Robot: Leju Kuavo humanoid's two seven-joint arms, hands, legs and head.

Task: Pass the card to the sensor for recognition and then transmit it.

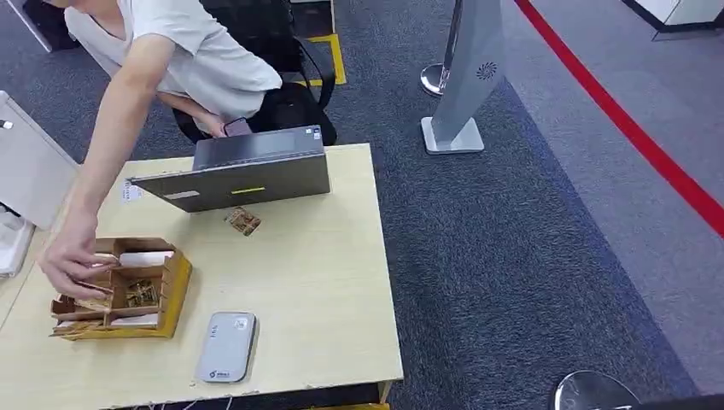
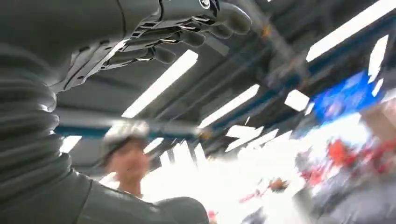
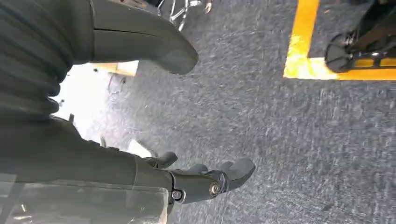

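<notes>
One pale wooden table point(image 1: 316, 282) stands on dark grey carpet point(image 1: 512, 256), where a red line point(image 1: 632, 128) and yellow floor tape point(image 1: 335, 55) cross the room and a grey stand point(image 1: 465, 77) rises beyond the far corner. On the table sit a grey laptop-like device point(image 1: 239, 175), a yellow-sided cardboard box point(image 1: 128, 290) with compartments holding cards, one loose card point(image 1: 244, 221) lying just in front of the device, and a flat grey card reader point(image 1: 226, 346) near the front edge. A person in a white shirt point(image 1: 183, 43) leans over, a hand point(image 1: 72, 260) reaching into the box.

From the left wrist, the robot's left hand point(image 2: 154, 37) is raised towards ceiling strip lights point(image 2: 161, 84), fingers loosely curled and holding nothing; a blurred person stands behind. From the right wrist, the right hand point(image 3: 201, 179) hangs above the carpet, fingers apart and empty.

Small marks on the reader are too small to read.
</notes>
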